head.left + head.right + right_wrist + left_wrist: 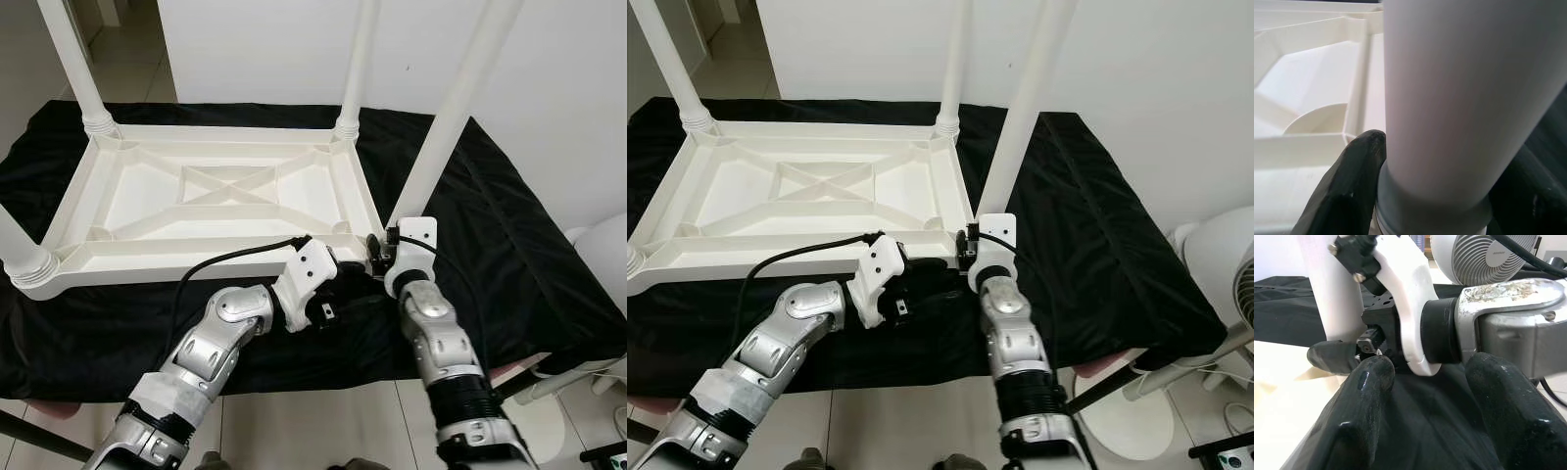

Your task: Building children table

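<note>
**Seating the fourth leg**

A black cloth [509, 225] covers the work surface. On it the white tabletop [211, 201] lies upside down. Our right gripper [1440, 196] is clamped around the base of the near-right leg [446, 117] at its corner socket. Our left gripper [1425, 406] rests with fingers spread beside that corner. We judge the leg is being fixed; next, twist it firmly home.
</note>
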Controlling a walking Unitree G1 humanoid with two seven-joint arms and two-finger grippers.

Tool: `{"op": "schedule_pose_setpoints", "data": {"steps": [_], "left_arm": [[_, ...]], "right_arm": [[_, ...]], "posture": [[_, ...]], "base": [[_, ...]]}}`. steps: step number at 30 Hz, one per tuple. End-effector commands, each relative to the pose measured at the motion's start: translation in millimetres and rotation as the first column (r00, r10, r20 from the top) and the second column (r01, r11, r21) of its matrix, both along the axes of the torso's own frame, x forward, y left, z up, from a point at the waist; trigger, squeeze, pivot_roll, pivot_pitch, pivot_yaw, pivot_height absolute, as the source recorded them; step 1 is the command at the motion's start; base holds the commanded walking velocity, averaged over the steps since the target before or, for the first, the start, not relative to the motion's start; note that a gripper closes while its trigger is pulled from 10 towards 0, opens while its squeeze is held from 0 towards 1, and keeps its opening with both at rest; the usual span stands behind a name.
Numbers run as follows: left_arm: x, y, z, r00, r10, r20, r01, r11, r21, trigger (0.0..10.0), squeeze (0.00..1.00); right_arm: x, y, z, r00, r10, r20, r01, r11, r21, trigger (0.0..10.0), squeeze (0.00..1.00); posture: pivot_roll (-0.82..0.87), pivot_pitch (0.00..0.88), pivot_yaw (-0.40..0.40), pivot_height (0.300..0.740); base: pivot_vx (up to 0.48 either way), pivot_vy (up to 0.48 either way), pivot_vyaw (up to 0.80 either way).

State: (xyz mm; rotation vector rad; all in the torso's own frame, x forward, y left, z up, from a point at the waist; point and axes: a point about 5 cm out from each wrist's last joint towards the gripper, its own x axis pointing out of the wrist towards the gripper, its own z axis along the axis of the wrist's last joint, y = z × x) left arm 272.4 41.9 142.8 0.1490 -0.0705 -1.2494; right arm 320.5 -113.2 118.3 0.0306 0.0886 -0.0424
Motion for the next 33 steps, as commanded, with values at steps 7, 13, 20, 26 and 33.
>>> {"op": "schedule_pose_setpoints", "data": {"steps": [7, 13, 20, 26, 33], "left_arm": [[-5.5, -2.7, -2, 0.998, -0.057, -0.008, 0.057, 0.998, 0.021, 10.0, 0.0], [-5.1, -1.9, -2, 0.999, -0.053, -0.007, 0.053, 0.998, 0.021, 10.0, 0.0], [-5.6, -2.4, -1, 0.999, -0.051, -0.008, 0.051, 0.999, 0.017, 10.0, 0.0], [-5.3, -2.6, -1, 0.999, -0.05, -0.007, 0.05, 0.999, 0.016, 10.0, 0.0], [-4.5, 1.0, -2, 0.999, -0.038, -0.006, 0.038, 0.999, 0.017, 10.0, 0.0]], "right_arm": [[-4.8, 6.5, -3, 1.0, 0.005, -0.027, -0.005, 1.0, 0.018, 10.0, 1.0], [-7.8, 1.4, 4, 0.999, 0.001, 0.035, -0.003, 0.999, 0.037, 10.0, 1.0], [-21.5, -2.1, 24, 0.983, -0.004, 0.184, -0.004, 0.999, 0.044, 10.0, 1.0], [-32.6, -5.9, 27, 0.974, 0.025, 0.224, -0.035, 0.999, 0.04, 10.0, 0.0], [-59.7, -10.8, 24, 0.957, 0.086, 0.277, -0.092, 0.996, 0.006, 10.0, 0.0]], "posture": [[0.05, 0.0, -0.069, 0.74], [0.05, 0.0, -0.069, 0.74], [0.04, 0.0, -0.073, 0.74], [0.04, 0.0, -0.073, 0.74], [0.04, 0.0, -0.074, 0.74]], "base": [[0.0, 0.0, 0.0], [0.0, 0.0, 0.0], [0.0, 0.0, 0.0], [0.0, 0.0, 0.0], [0.0, 0.0, 0.0]]}}
